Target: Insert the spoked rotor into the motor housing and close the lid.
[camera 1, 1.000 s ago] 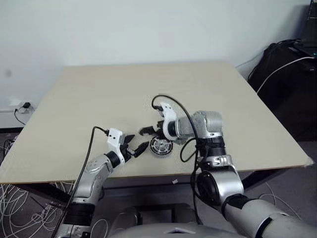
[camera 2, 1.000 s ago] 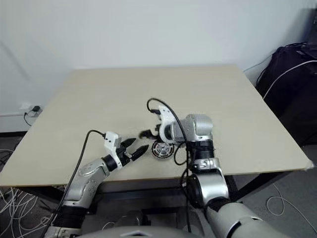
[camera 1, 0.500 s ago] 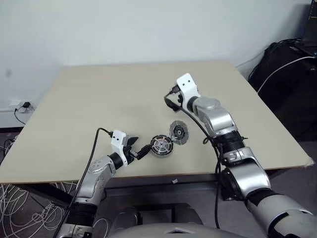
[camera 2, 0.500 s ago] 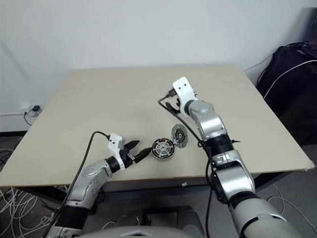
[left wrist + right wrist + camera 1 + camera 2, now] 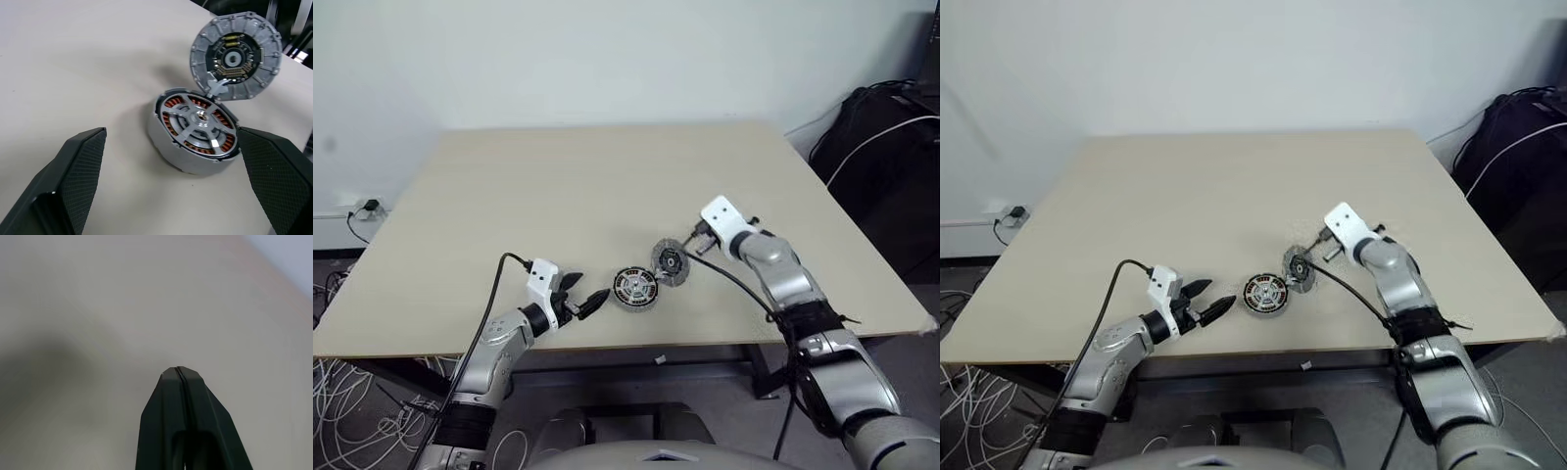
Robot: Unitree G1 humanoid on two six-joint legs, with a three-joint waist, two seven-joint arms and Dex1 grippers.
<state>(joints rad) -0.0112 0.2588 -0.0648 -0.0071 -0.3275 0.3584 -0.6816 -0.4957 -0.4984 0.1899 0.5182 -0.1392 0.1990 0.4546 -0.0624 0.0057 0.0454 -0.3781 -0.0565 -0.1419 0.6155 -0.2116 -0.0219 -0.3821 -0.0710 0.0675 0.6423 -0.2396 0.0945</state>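
The motor housing (image 5: 168, 152) lies near the table's front edge, its copper windings showing. The spoked rotor (image 5: 198, 120) sits inside it, pale spokes and hub facing up. The lid (image 5: 236, 56) stands upright at the housing's far right side (image 5: 670, 262), its inner face turned toward the housing. My left gripper (image 5: 589, 300) is open just left of the housing, one finger (image 5: 78, 171) on either side in the left wrist view. My right gripper (image 5: 180, 369) is shut on nothing, just right of the lid (image 5: 695, 241), over bare table.
The beige table (image 5: 558, 186) stretches back toward a white wall. A black bag with a white cable (image 5: 881, 157) stands on the floor at the right. Cables run from both wrists.
My right arm swung from above the housing to the right and came beside the lid, its gripper closing. The lid now stands upright in plain view. My left gripper stayed put.
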